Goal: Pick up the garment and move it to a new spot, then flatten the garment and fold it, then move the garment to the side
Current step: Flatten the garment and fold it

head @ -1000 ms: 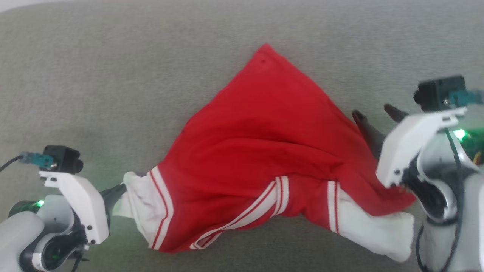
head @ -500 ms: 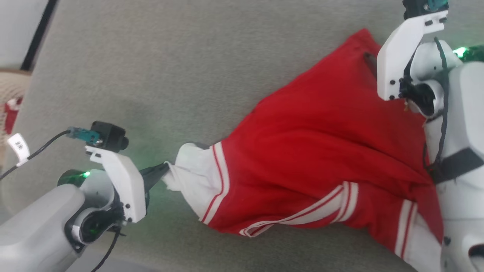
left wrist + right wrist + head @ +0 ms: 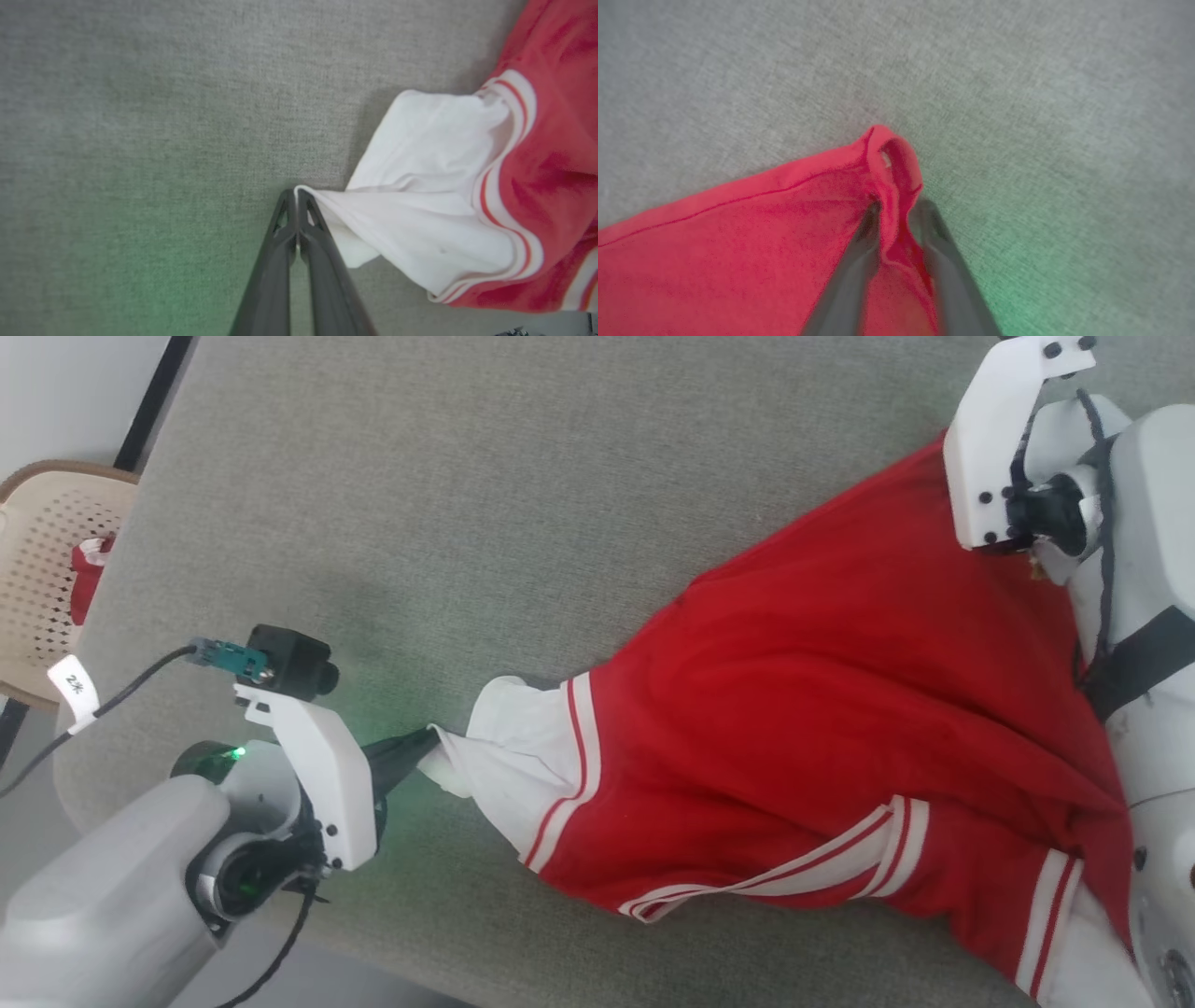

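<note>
— What is the left gripper [image 3: 428, 745] [image 3: 295, 192] doing?

— Its two dark fingers are pressed together, pinching the outer edge of the white sleeve [image 3: 513, 770] [image 3: 420, 196]. In the left wrist view a thin lip of white cloth sits right at the closed tips.

— And where does the garment [image 3: 840, 709] [image 3: 551, 163] [image 3: 738, 256] lie from there?

— It starts at those fingertips and spreads away to the right across the grey cloth surface [image 3: 467, 523] [image 3: 140, 116] [image 3: 1017, 93]. First comes the bunched white sleeve, then its red-and-white striped trim, then the red body, which widens toward the far right. A second striped sleeve [image 3: 1064, 924] lies at the near right edge of the head view.

— What about the right gripper [image 3: 899, 210]?

— It sits at the far right end of the garment. In the right wrist view its fingers stand a little apart, straddling a raised ridge of red fabric just short of the hem corner [image 3: 892, 144], which curls up into a small loop. That view is blurred, so whether the fingers actually clamp the ridge cannot be told.

— Anything beyond the garment?

— Off the far left edge of the surface stands a beige perforated basket [image 3: 42, 551] with something red and white inside.
</note>
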{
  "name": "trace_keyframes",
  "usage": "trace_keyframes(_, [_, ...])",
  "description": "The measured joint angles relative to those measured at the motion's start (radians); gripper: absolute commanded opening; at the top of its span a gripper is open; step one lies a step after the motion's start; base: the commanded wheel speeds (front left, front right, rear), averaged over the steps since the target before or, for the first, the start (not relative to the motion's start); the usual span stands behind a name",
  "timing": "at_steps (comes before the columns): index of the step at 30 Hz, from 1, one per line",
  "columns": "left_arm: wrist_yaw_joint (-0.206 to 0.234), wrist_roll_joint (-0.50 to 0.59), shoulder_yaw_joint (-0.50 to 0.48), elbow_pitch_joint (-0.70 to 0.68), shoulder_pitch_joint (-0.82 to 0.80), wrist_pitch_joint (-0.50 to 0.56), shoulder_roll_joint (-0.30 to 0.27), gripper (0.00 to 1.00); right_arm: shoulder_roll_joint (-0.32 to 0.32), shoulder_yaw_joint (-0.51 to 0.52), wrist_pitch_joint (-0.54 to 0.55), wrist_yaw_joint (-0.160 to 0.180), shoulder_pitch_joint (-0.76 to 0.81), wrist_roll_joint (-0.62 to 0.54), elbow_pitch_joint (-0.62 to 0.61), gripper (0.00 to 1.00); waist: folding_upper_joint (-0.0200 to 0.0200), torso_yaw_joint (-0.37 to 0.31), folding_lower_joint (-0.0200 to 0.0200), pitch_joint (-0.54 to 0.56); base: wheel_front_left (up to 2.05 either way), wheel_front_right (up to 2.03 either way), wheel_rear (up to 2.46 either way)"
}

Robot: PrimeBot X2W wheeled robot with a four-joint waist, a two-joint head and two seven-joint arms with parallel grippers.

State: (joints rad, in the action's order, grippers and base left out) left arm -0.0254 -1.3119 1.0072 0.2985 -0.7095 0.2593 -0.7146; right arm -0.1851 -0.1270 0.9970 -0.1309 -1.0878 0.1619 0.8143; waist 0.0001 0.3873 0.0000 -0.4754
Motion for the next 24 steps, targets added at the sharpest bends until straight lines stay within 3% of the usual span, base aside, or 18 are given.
trace_keyframes(6, [-0.001,-0.001,-0.012,0.031,-0.021,0.001,-0.023,0.0,0.015,-0.024,-0.064,-0.001,-0.003,0.024,0.014,0.0,0.0,-0.033,0.0,0.013,0.0,0.0,0.0])
trace_keyframes(13, [0.047,0.018,-0.044,0.021,-0.094,0.034,-0.104,0.0,0.006,-0.069,-0.111,-0.001,0.011,0.088,-0.014,0.0,-0.0001,-0.1,0.0,0.059,0.0,0.0,0.0])
trace_keyframes(19, [0.098,0.052,-0.076,-0.015,-0.192,0.094,-0.189,0.0,-0.033,-0.102,-0.145,-0.001,0.024,0.163,-0.11,0.0,-0.0001,-0.169,0.0,0.121,0.0,0.0,0.0])
trace_keyframes(24, [0.128,0.077,-0.099,-0.018,-0.28,0.138,-0.226,0.0,-0.069,-0.113,-0.145,-0.001,0.063,0.203,-0.224,0.0,-0.0001,-0.227,0.0,0.179,0.0,0.0,0.0])
